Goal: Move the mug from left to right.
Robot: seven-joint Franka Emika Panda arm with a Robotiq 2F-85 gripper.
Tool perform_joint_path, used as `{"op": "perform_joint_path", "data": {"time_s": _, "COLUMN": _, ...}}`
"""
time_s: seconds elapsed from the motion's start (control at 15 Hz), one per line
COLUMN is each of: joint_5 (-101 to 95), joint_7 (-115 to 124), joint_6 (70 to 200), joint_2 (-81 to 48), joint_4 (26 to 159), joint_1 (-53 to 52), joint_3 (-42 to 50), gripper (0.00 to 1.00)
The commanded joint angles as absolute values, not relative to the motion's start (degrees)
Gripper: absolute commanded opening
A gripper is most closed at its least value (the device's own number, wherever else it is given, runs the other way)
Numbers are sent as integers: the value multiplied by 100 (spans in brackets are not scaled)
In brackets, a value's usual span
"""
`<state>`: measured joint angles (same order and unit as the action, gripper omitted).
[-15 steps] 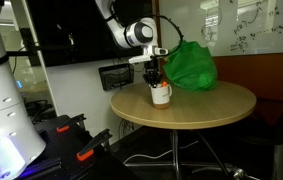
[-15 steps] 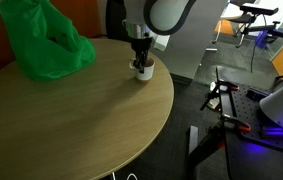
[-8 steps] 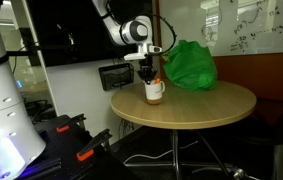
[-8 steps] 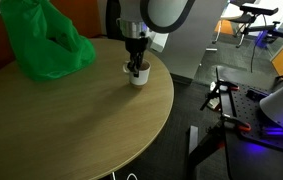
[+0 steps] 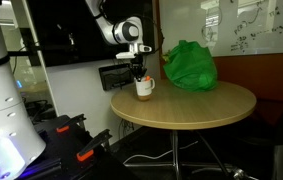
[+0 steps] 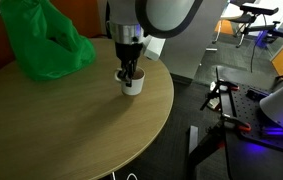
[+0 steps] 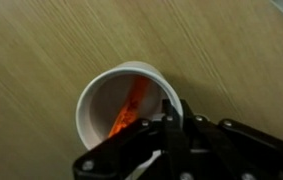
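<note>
The mug [image 5: 143, 88] is white with a long orange object inside and stands on the round wooden table [image 5: 196, 108] near its edge. It also shows in an exterior view [image 6: 131, 82] and in the wrist view [image 7: 121, 105]. My gripper [image 5: 139, 68] comes down from above and is shut on the mug's rim, one finger inside and one outside. It shows in an exterior view [image 6: 129, 68] and in the wrist view [image 7: 169, 122], where the fingers pinch the rim on the mug's right side.
A green bag [image 5: 189, 66] lies on the table behind the mug; it also shows in an exterior view [image 6: 41, 42]. The table edge [image 6: 166, 100] runs close to the mug. Black and red equipment [image 5: 76, 140] stands on the floor beside the table.
My gripper has carried the mug along the table edge, away from the green bag, over the last second. It stays shut on the rim.
</note>
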<state>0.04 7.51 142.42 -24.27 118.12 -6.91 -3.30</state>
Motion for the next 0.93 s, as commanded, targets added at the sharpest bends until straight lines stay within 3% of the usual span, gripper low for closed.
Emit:
{"op": "perform_joint_path", "data": {"time_s": 0.0, "joint_5": -118, "joint_7": 1112, "joint_6": 14125, "joint_2": -2466, "joint_4": 11665, "joint_1": -873, "joint_3": -238, "gripper": 3}}
{"op": "perform_joint_path", "data": {"time_s": 0.47, "joint_5": -135, "joint_7": 1175, "joint_6": 14201, "joint_2": -2572, "joint_4": 11685, "joint_1": -909, "joint_3": -185, "gripper": 3}}
{"op": "perform_joint_path", "data": {"time_s": 0.53, "joint_5": -118, "joint_7": 1182, "joint_6": 14217, "joint_2": -2575, "joint_4": 11698, "joint_1": -904, "joint_3": -183, "gripper": 16}}
{"op": "perform_joint_path", "data": {"time_s": 0.6, "joint_5": -120, "joint_7": 1175, "joint_6": 14239, "joint_2": -2575, "joint_4": 11711, "joint_1": -904, "joint_3": -178, "gripper": 37}}
{"op": "perform_joint_path", "data": {"time_s": 0.73, "joint_5": -116, "joint_7": 1166, "joint_6": 14296, "joint_2": -2542, "joint_4": 11737, "joint_1": -900, "joint_3": -176, "gripper": 41}}
{"op": "perform_joint_path", "data": {"time_s": 0.87, "joint_5": -52, "joint_7": 1114, "joint_6": 14293, "joint_2": -2449, "joint_4": 11783, "joint_1": -859, "joint_3": -208, "gripper": 54}}
